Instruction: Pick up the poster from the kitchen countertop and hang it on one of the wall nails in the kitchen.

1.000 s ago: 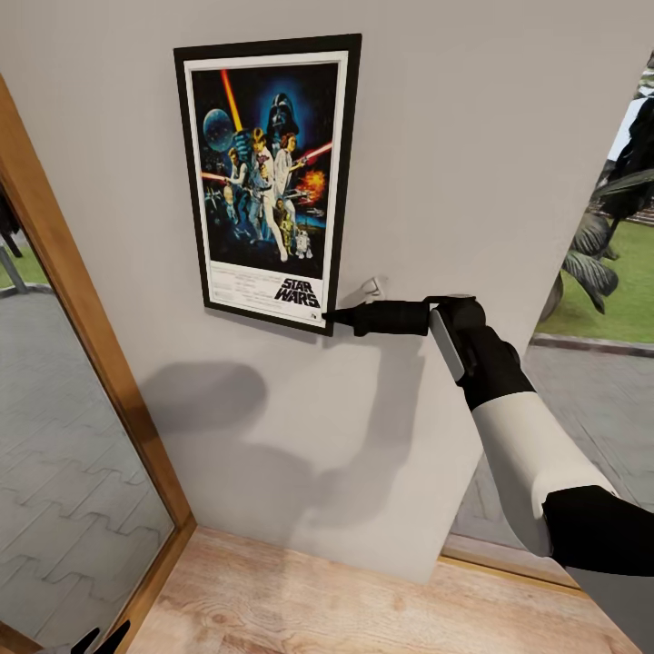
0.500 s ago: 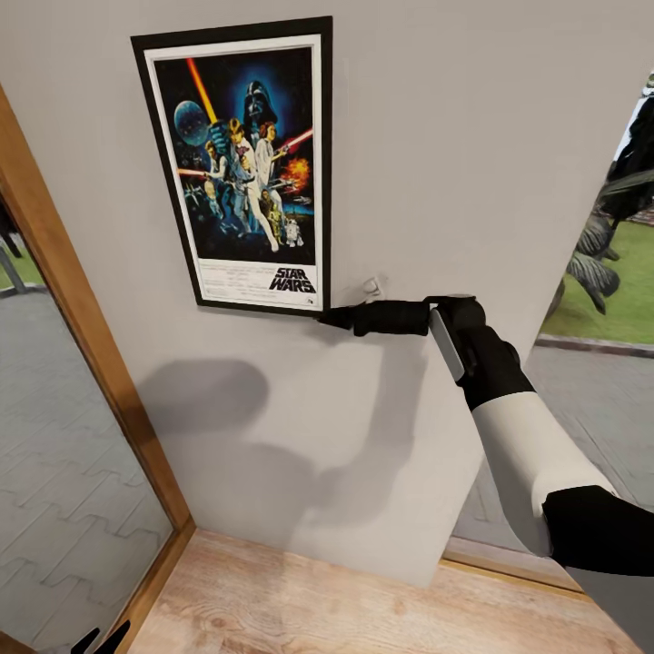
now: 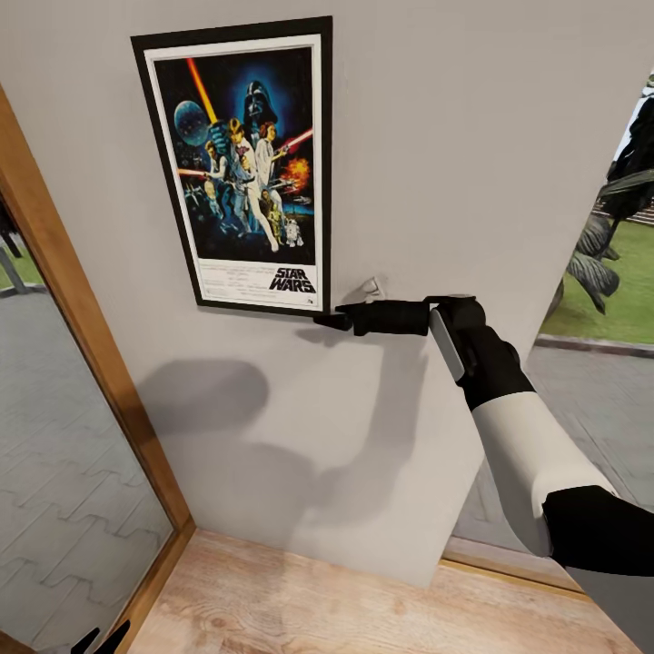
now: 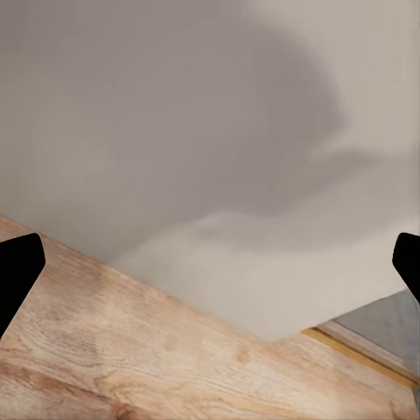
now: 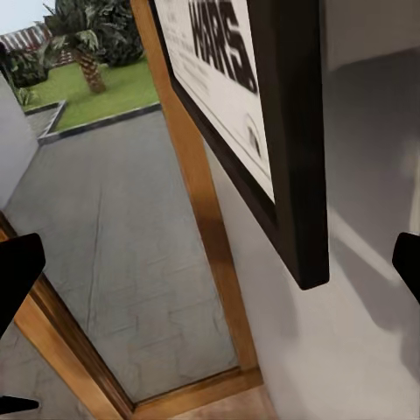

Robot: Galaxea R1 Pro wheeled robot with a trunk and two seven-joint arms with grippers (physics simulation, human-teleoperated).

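The Star Wars poster (image 3: 238, 168) hangs flat and upright on the pale wall, its black frame and white border fully in sight. My right gripper (image 3: 332, 321) sits just below and beside the poster's lower right corner, open; in the right wrist view that poster corner (image 5: 297, 219) stands between the spread fingertips (image 5: 17, 276) without touching them. A small pale wall nail (image 3: 371, 288) sticks out of the wall just above the right gripper's wrist. My left gripper (image 4: 210, 262) is open and empty, low over the wooden floor; its fingertips (image 3: 100, 640) peek in at the head view's lower left.
A wooden door or window frame (image 3: 86, 309) with glass runs down the wall's left side, with paving outside. The wall's right edge (image 3: 545, 272) opens onto a garden with plants. Light wooden floor (image 3: 345, 609) lies at the wall's foot.
The poster has shifted up and to the left on the wall and now hangs still. My right gripper has let go of its lower right corner and opened.
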